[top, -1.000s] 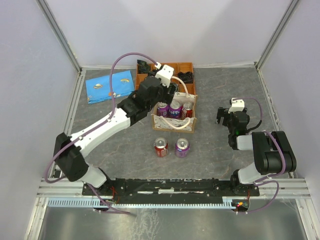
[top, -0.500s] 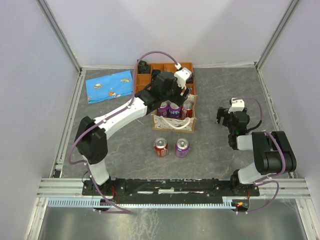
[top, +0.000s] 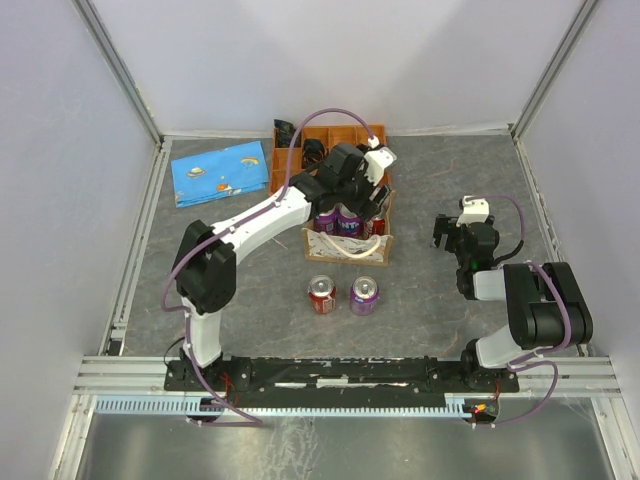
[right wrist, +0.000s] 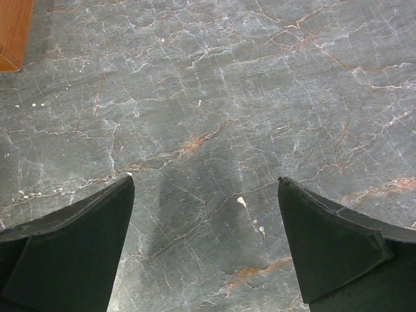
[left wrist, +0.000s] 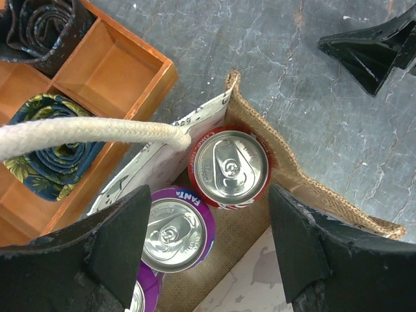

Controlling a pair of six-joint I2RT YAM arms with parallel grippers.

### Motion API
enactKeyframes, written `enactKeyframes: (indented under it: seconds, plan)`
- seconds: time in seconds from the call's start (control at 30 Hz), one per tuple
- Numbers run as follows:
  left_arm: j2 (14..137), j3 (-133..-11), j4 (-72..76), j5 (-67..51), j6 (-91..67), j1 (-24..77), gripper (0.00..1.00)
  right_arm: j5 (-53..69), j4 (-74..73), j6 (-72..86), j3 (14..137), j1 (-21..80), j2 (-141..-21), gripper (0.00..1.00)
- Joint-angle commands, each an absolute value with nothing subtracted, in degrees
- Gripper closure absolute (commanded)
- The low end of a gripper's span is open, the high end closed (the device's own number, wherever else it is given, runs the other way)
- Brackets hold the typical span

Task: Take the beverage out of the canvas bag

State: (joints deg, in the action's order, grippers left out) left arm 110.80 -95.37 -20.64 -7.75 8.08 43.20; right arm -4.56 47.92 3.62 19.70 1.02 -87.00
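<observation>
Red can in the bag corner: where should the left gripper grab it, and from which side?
Grip the red can by its upper sidewall, just under the rim, from straight above. It stands upright in a corner of the canvas bag with the purple can beside it, so a sideways approach looks blocked. The left gripper hangs open above.

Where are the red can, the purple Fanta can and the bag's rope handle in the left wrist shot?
red can (left wrist: 232, 168): left wrist view, centre of its lid, by the pull tab.
purple Fanta can (left wrist: 172, 231): left wrist view, on its silver lid.
rope handle (left wrist: 84, 130): left wrist view, midway along the visible cord.
</observation>
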Motion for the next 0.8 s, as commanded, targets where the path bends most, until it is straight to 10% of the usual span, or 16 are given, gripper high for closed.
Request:
enactKeyframes:
  seconds: [0.0,0.77]
  plan:
    - [112.38,-98.89,-22.94,-9.32,10.27,43.77,0.20,-4.93,49.13,3.08,21.35,1.23,-86.81,0.01]
    - [120.20,-104.38,-26.53,-6.95,13.19,46.48,0.19,-4.92,49.09,3.06,21.30,1.21,-86.75,0.01]
